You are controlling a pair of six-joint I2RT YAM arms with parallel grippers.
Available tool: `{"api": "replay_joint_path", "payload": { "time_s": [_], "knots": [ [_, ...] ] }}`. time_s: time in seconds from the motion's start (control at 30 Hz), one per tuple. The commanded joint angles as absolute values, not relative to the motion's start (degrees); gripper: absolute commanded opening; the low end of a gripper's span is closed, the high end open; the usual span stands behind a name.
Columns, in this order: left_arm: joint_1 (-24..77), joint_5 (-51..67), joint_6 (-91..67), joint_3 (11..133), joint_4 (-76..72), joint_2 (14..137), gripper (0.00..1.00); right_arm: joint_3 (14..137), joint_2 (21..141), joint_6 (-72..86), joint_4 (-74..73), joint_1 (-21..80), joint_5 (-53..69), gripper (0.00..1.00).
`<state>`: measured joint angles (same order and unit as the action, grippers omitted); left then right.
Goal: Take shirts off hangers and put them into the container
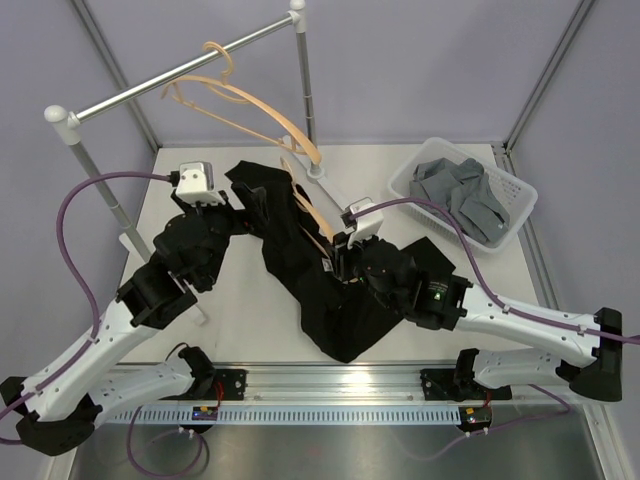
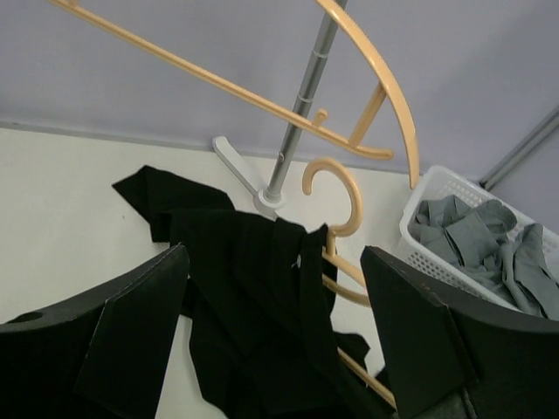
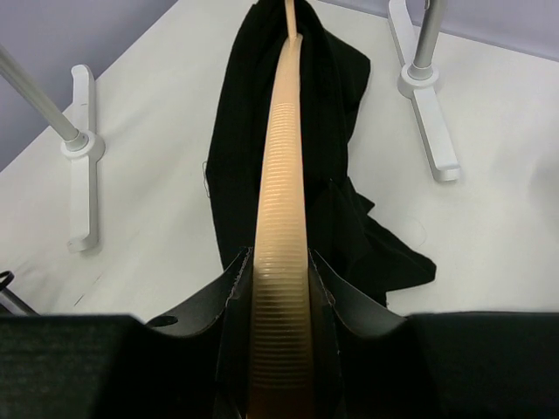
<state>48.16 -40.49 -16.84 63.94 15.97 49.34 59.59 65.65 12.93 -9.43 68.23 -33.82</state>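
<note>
The black shirt (image 1: 310,275) hangs above the middle of the table, still draped over a tan hanger (image 1: 312,215). My right gripper (image 3: 281,279) is shut on that hanger's ribbed arm (image 3: 284,192), with the black shirt (image 3: 336,87) hanging off both sides beyond it. My left gripper (image 2: 275,323) stands wide open just above the black shirt (image 2: 253,288), near the hanger's hook (image 2: 336,188), holding nothing. A second hanger (image 1: 235,95) hangs bare on the rail. The grey shirt (image 1: 460,190) lies in the white container (image 1: 520,187) at the back right.
The grey metal rail (image 1: 180,72) crosses the back left on two posts, whose white feet (image 3: 83,157) rest on the table. The right post (image 2: 301,105) stands just behind the shirt. The container's slotted wall (image 2: 430,255) is to the right of the left gripper.
</note>
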Motion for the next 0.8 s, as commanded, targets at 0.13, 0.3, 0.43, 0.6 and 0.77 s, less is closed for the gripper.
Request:
{"api": "replay_joint_path", "payload": {
  "time_s": [0.13,0.3,0.43,0.6,0.77],
  "knots": [
    [48.16,-31.30,-24.78,59.42,19.51,48.16,0.86,59.41,60.03,9.32,-5.71,68.03,-33.31,0.00],
    [48.16,-29.10,-27.15,60.73,19.34,54.57,0.85,59.76,59.15,8.70,-6.33,68.03,-30.85,0.00],
    [48.16,-26.81,-27.95,63.98,19.42,59.93,0.84,59.50,59.24,8.87,-6.68,68.03,-29.10,0.00],
    [48.16,-28.29,-27.95,66.18,19.42,65.12,0.73,59.15,58.71,9.05,-6.68,68.03,-28.04,0.00],
    [47.81,-32.25,-28.83,63.46,19.60,65.13,0.38,58.97,55.82,8.96,-8.17,68.03,-27.77,0.00]
  ]
}}
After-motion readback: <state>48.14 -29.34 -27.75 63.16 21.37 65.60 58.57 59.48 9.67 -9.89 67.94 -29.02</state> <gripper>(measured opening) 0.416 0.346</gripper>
